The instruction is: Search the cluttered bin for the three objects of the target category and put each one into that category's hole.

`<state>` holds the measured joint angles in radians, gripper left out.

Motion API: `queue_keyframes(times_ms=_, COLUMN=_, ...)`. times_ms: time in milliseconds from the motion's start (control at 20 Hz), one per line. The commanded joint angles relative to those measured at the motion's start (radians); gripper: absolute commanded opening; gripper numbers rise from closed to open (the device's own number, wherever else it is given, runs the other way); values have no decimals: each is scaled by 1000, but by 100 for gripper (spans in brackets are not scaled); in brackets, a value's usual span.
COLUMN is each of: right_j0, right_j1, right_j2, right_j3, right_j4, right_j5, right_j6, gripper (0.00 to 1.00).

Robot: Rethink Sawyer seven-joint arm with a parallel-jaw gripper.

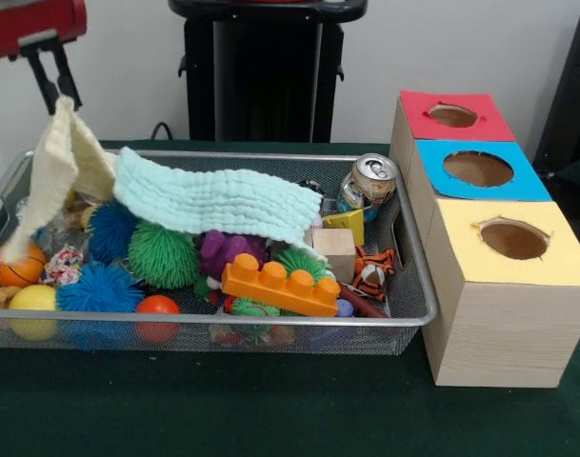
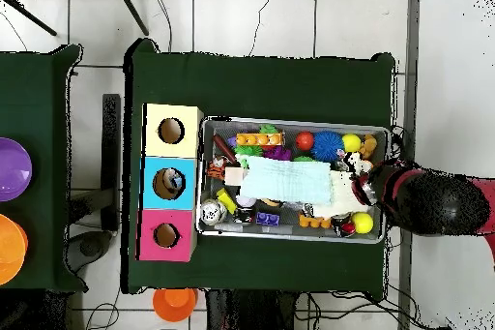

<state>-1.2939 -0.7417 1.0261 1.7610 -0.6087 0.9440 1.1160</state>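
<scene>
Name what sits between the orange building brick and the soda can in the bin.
In the front view, a plain wooden cube sits between the orange building brick and the soda can, with a yellow block just behind it.

Front view: even, diffuse indoor light, prob. from above; scene bright, no hard shadows. Soft shadow under the wire bin (image 1: 404, 286) on the green tablecloth (image 1: 270, 409) and at the foot of the wooden box (image 1: 499, 324). Small glare on the top of the soda can (image 1: 373, 176); faint sheen on the bin's rim. Pale cloth (image 1: 223, 200) near overexposed, weave still legible. Focus acceptable throughout, slight softness in the background. Overhead view: flatter, dimmer light; floor tiles (image 2: 290, 16) bright, tablecloth dark. Small items in the bin are hard to resolve. The arm (image 2: 435, 205) reads as a dark, detail-poor mass.
</scene>
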Motion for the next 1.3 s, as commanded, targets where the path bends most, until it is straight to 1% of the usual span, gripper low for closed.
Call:
queue_keyframes(times_ms=50, right_j0=-2, right_j1=-187, right_j2=104, right_j3=173, right_j4=96, right_j5=-91, right_j6=41, gripper=0)
queue_keyframes(times_ms=250, right_j0=-15, right_j1=-270, right_j2=136, right_j3=224, right_j4=161, right_j5=-120, right_j6=67, gripper=0)
queue_keyframes(times_ms=450, right_j0=-9, right_j1=-327, right_j2=147, right_j3=259, right_j4=216, right_j5=-140, right_j6=89, gripper=0)
queue_keyframes(times_ms=550, right_j0=3, right_j1=-338, right_j2=140, right_j3=268, right_j4=234, right_j5=-149, right_j6=94, gripper=0)
queue_keyframes(times_ms=700, right_j0=21, right_j1=-343, right_j2=125, right_j3=282, right_j4=259, right_j5=-160, right_j6=100, gripper=0)
queue_keyframes(times_ms=850, right_j0=34, right_j1=-333, right_j2=114, right_j3=303, right_j4=278, right_j5=-171, right_j6=99, gripper=0)
queue_keyframes(times_ms=1100, right_j0=52, right_j1=-319, right_j2=89, right_j3=321, right_j4=283, right_j5=-213, right_j6=101, gripper=0)
queue_keyframes(times_ms=1200, right_j0=66, right_j1=-316, right_j2=74, right_j3=327, right_j4=281, right_j5=-238, right_j6=118, gripper=0)
queue_keyframes(times_ms=1300, right_j0=96, right_j1=-305, right_j2=43, right_j3=335, right_j4=273, right_j5=-264, right_j6=158, gripper=0)
